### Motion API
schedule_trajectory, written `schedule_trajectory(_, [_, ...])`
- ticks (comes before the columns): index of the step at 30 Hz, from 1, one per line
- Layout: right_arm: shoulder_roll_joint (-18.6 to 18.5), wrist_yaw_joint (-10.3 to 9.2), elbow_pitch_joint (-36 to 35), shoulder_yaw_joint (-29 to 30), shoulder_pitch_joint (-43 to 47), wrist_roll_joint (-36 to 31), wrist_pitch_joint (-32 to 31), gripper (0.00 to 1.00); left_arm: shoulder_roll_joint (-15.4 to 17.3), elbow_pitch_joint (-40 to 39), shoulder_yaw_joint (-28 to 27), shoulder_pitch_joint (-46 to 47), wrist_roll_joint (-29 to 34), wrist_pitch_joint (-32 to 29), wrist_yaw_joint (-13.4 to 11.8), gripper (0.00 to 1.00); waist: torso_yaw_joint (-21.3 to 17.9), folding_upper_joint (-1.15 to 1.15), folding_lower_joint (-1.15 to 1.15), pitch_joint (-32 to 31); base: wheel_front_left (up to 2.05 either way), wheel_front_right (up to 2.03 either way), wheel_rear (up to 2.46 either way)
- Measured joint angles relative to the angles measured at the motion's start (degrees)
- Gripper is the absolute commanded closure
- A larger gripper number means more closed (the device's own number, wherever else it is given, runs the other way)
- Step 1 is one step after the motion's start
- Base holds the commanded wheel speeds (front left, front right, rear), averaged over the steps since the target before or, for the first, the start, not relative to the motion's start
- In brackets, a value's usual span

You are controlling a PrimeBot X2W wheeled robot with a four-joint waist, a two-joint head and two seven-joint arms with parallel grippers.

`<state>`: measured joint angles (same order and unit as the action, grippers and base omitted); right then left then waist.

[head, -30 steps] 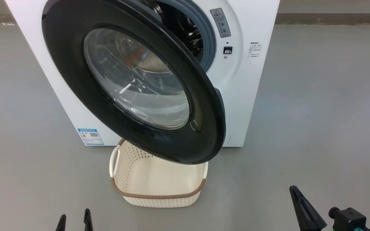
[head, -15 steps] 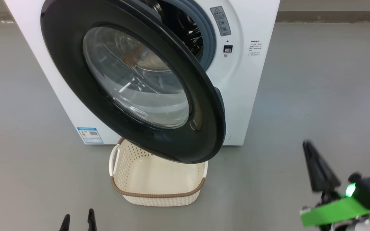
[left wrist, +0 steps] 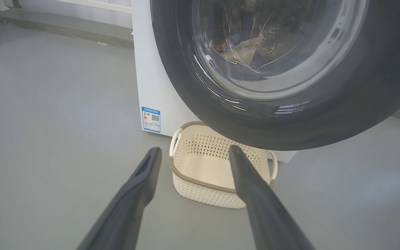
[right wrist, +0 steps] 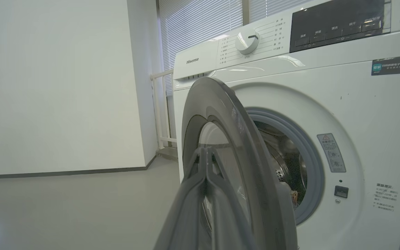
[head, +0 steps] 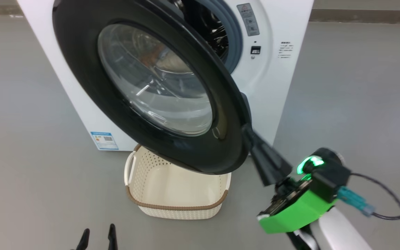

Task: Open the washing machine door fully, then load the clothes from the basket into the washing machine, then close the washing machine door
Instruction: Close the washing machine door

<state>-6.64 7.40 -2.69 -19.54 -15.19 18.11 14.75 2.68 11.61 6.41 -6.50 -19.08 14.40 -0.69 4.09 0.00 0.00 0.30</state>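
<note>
White sheet metal takes the upper centre of the head view: the washing machine (head: 269,86), its drum mouth uncovered at the top. The washing machine door (head: 155,80), glossy black around clear glass, stands part-open across the upper left and middle, and its lower edge overlaps the far rim of the basket (head: 175,208) in that view. The basket, lower centre, looks empty. The right gripper (head: 248,130), centre right, has its fingers pressed together on nothing and its tip at the door's right edge. The left gripper (head: 98,231), bottom left, is spread wide and empty. The clothes (left wrist: 243,52) show as cream and orange patches through the glass, upper centre of the left wrist view, so they are probably in the drum.

The likeliest trouble is the narrow tip skating off the slick, curved rim into the gap behind the door. A weak or off-line push could leave the latch uncaught. Cloth over the gasket would jam it, though I cannot tell if any lies there.
</note>
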Motion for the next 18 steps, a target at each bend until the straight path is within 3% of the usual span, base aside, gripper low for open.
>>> schedule_trajectory(5, [0.12,0.00,7.87,-4.31,-0.46,1.66,-0.01,1.00,-0.01,0.02,2.14,0.96,-1.12,-0.01,-0.27,0.00,1.96,0.00,0.00,0.64,0.00,0.00,0.00])
schedule_trajectory(12, [1.05,0.00,16.25,-2.02,-3.43,2.86,-0.02,1.00,-0.02,-0.04,4.78,2.10,-2.42,0.00,-1.09,0.00,5.20,0.00,0.00,2.76,0.00,0.00,0.00])
schedule_trajectory(18, [1.10,0.00,19.22,-0.11,-4.06,3.34,-0.02,1.00,-0.02,-0.01,6.86,3.31,-3.12,-0.01,-1.53,0.00,7.67,0.00,0.00,3.77,0.00,0.00,0.00])
